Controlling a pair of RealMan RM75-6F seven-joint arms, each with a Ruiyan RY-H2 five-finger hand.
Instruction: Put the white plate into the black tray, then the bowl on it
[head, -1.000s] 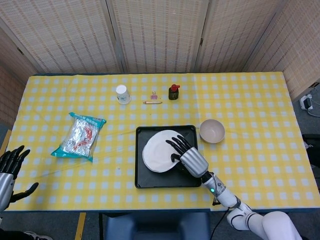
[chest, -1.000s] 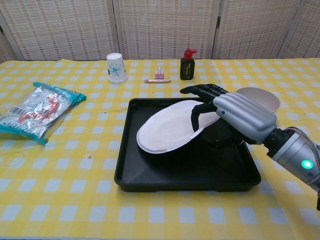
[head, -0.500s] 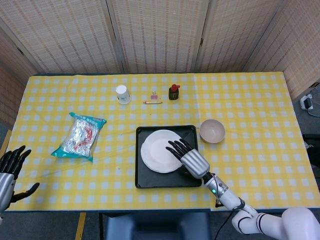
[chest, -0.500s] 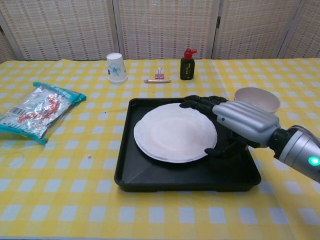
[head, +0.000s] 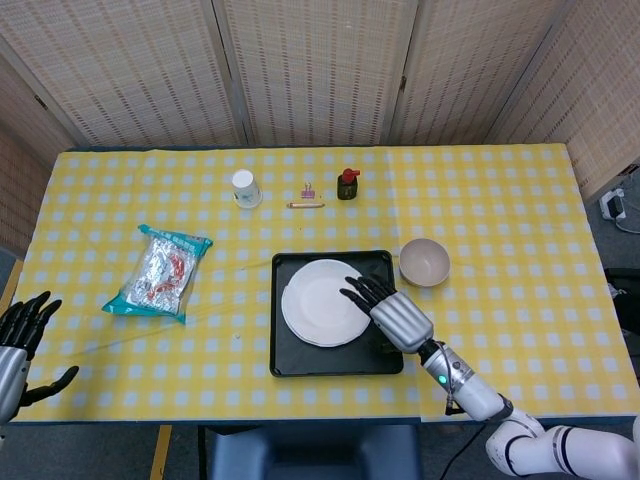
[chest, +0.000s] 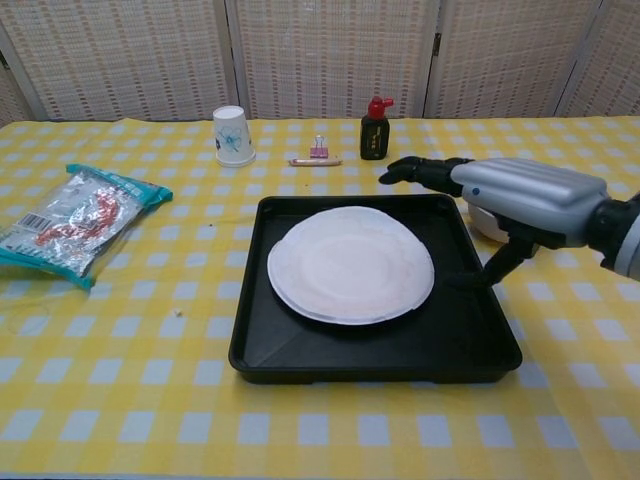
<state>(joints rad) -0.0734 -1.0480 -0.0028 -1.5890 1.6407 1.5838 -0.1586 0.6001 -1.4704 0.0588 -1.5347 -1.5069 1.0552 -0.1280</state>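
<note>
The white plate (head: 319, 302) (chest: 350, 264) lies flat inside the black tray (head: 334, 362) (chest: 376, 350), toward its left side. My right hand (head: 394, 312) (chest: 515, 197) hovers open over the tray's right edge, fingers stretched out, holding nothing and clear of the plate. The beige bowl (head: 425, 262) (chest: 482, 220) stands on the tablecloth just right of the tray; in the chest view my hand hides most of it. My left hand (head: 24, 335) hangs open at the table's front left corner, seen only in the head view.
A snack packet (head: 160, 272) (chest: 75, 219) lies at the left. At the back stand a paper cup (head: 244, 187) (chest: 232, 135), a pink clip with a pencil (head: 307, 197) (chest: 318, 153) and a small dark bottle (head: 347, 184) (chest: 375, 129).
The tilted plate dropped flat into the tray as my right hand let go of it. That hand then lifted and drew right, toward the bowl.
</note>
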